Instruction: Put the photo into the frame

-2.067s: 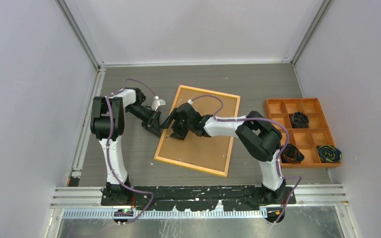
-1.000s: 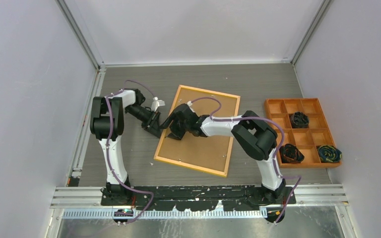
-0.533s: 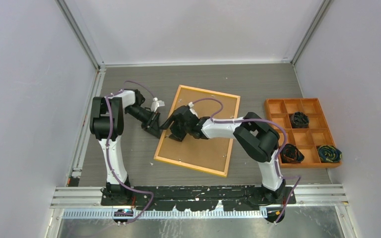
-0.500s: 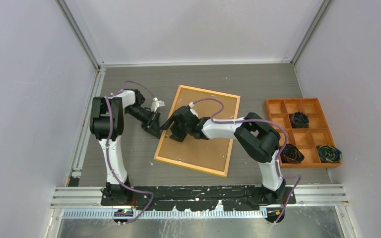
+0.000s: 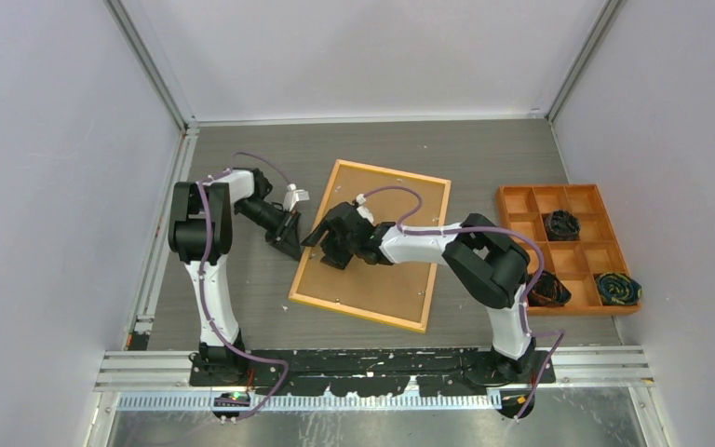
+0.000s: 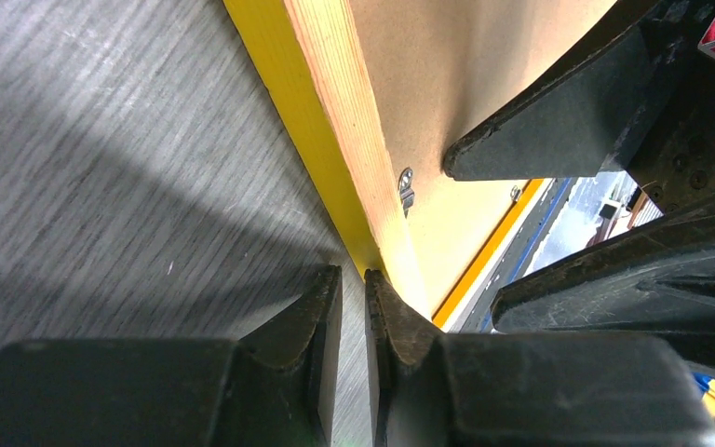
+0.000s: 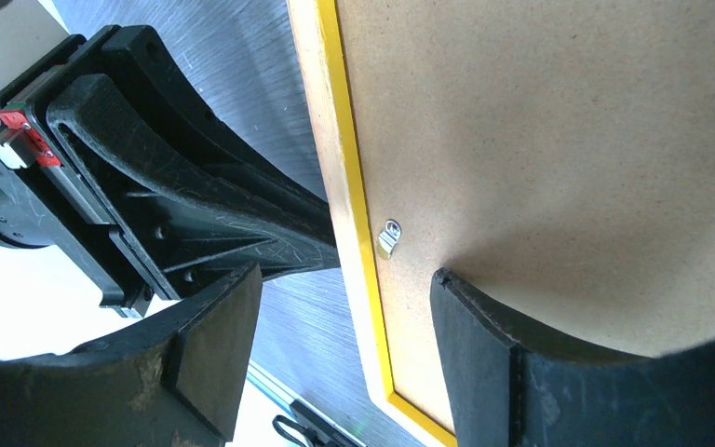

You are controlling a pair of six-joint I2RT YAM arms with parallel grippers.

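Top external: the frame (image 5: 358,312) is laid face down on the grey table (image 5: 242,158), with its tan rear and the brown backing board (image 5: 382,270) uppermost, so the rear can be worked on. The left gripper (image 5: 292,245) is set against the frame's left edge from outside. The right gripper (image 5: 319,247) is brought over the board to that same edge. The photo is not seen in any view, and whether it lies under the board cannot be told.

Left wrist: the fingers are drawn almost together, with only a slit between them. Their tips are butted at the frame's yellow side, probably to brace it. No pinch on the rim can be confirmed.

Right wrist: the jaws are held wide apart with nothing gripped. They sit astride the rim, one over the board and one outside the frame, just beside a small metal clip (image 7: 388,237). The clip is judged to be the target.
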